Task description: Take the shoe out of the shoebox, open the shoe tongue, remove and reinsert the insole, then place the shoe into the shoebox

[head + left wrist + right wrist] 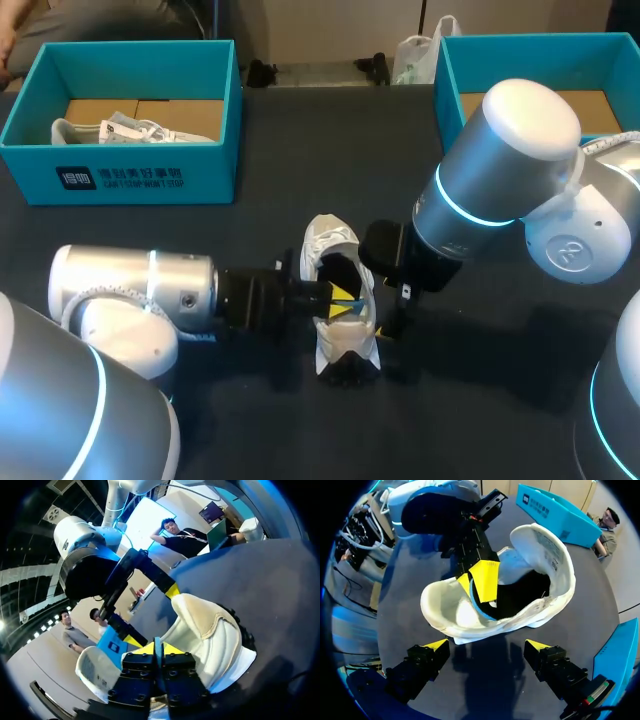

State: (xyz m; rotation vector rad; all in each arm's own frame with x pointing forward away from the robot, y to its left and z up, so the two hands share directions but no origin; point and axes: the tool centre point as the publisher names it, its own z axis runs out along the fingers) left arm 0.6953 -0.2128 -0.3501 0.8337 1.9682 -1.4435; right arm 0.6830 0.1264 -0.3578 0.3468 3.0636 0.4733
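2 teal shoeboxes: left shoebox [130, 165] at 10 o'clock from table [290, 420] centre, right shoebox [447, 85] at 2 o'clock, cut off at edge & partly behind my right arm. 2 shoes: white shoe [330, 245] at centre, second shoe [130, 130] in left shoebox, mostly hidden. Left gripper [345, 298]: fingers pressed together inside the shoe's opening; can't tell if anything's pinched. Right gripper [487, 645]: spread wide, empty, at shoe's 3 o'clock.

The dark table [300, 140] carries a left shoebox [140, 175], a right shoebox [447, 80] and a white shoe [330, 240].
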